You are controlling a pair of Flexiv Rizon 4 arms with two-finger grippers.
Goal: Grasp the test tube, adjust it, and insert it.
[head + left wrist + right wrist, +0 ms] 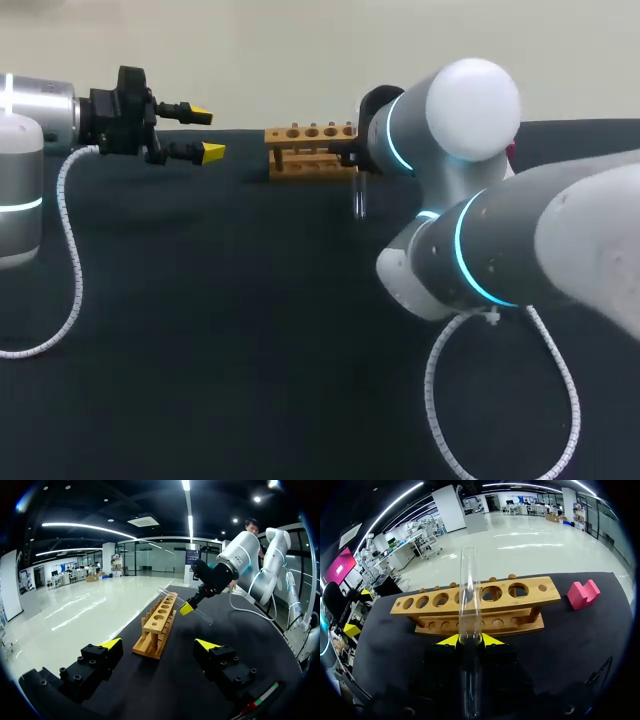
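A clear glass test tube stands between the yellow tips of my right gripper, which is shut on it. The tube runs out ahead of the fingers, across the front of the wooden rack. In the head view the rack stands at the far middle of the table. The tube's lower end shows just right of it, below my right gripper. The left wrist view shows the tube tilted in the right gripper beside the rack. My left gripper hovers open left of the rack, holding nothing.
A pink block lies on the black tabletop beside the rack's end. White coiled cables hang from both arms. My right arm's bulky elbow fills the right of the head view. The left gripper's tip shows off to the side.
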